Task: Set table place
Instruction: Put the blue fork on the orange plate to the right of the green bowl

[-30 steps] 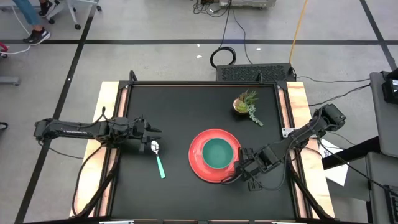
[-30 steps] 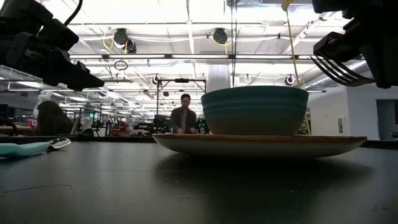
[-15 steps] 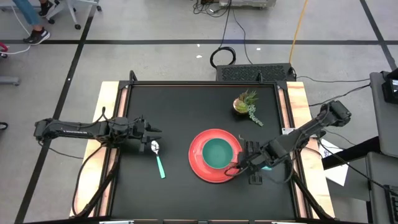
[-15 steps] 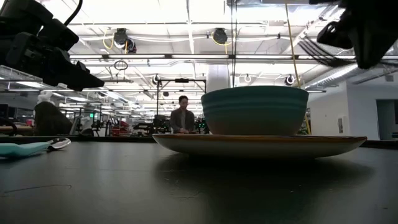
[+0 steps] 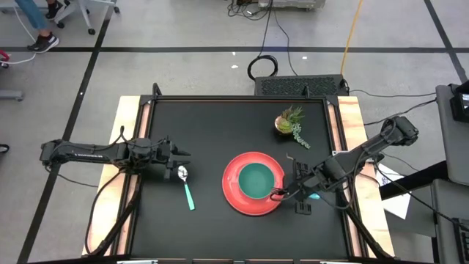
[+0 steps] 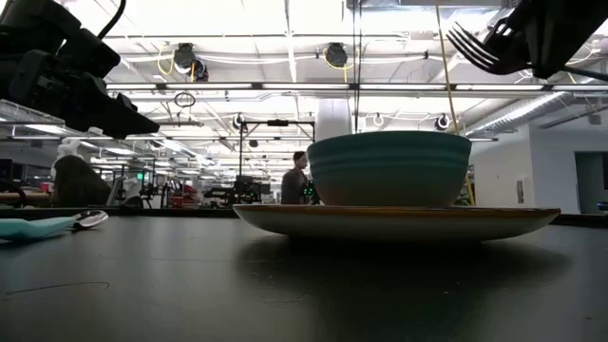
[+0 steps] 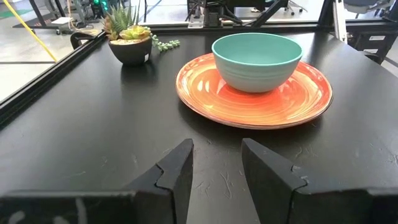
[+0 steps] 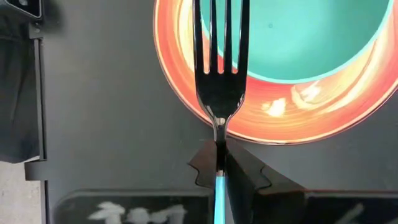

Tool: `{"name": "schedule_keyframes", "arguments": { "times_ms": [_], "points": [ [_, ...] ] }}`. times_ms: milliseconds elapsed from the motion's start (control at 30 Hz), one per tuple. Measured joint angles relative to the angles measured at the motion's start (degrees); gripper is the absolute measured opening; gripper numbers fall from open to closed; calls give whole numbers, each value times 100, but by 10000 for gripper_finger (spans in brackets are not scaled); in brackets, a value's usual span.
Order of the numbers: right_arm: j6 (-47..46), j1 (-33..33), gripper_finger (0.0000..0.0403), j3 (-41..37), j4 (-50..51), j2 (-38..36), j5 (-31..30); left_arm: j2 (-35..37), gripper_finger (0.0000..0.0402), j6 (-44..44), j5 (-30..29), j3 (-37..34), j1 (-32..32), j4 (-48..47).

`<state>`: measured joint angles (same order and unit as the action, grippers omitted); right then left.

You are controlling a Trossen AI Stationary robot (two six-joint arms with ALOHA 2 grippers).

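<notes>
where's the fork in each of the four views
High view: fork barely visible at the right gripper, by the red plate's right edge.
Low view: tines at top right, raised above the teal bowl.
Left wrist view: not in it.
Right wrist view: centre, fork pinched upright over the plate rim.
Shared landmark: the teal bowl.

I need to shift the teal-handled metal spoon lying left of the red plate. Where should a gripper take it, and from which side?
Probably the flat teal handle of the teal-handled metal spoon, from straight above. It lies flat on the matte-black table, handle clear of the red plate, while the metal bowl end sits under the open left gripper; fingers should straddle the handle's narrow width.
</notes>
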<state>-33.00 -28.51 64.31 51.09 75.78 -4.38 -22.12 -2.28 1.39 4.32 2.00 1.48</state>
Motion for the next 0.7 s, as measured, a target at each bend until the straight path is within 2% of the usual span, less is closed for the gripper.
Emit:
{"name": "schedule_keyframes", "arguments": {
  "times_ms": [567,633,700],
  "points": [
    [60,7,8,-4,-744,-4,-24,1,143,-4,0,0,2,-2],
    [-62,43,8,-7,-889,-4,-204,0,143,-4,0,0,0,-2],
    [-244,101,8,-7,-993,-4,-651,1,143,-4,0,0,0,-2]
  ]
}}
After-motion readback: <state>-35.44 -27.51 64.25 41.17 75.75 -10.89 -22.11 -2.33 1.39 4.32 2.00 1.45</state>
